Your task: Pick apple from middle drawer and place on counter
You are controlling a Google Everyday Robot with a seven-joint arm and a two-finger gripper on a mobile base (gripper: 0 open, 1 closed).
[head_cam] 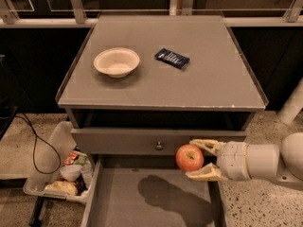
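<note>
The apple [189,158] is red with yellowish patches and is held in the air above the right part of the open middle drawer [123,202], in front of the closed drawer front with the small knob. My gripper [204,160] comes in from the right and is shut on the apple, one beige finger above it and one below. The apple's shadow lies on the drawer floor. The counter [208,74] is the grey cabinet top above and behind the gripper.
A beige bowl [116,62] and a dark blue packet [172,58] lie on the counter. A clear bin [61,169] of snacks sits on the floor at the left, with a black cable beside it. A white post [293,103] stands at the right.
</note>
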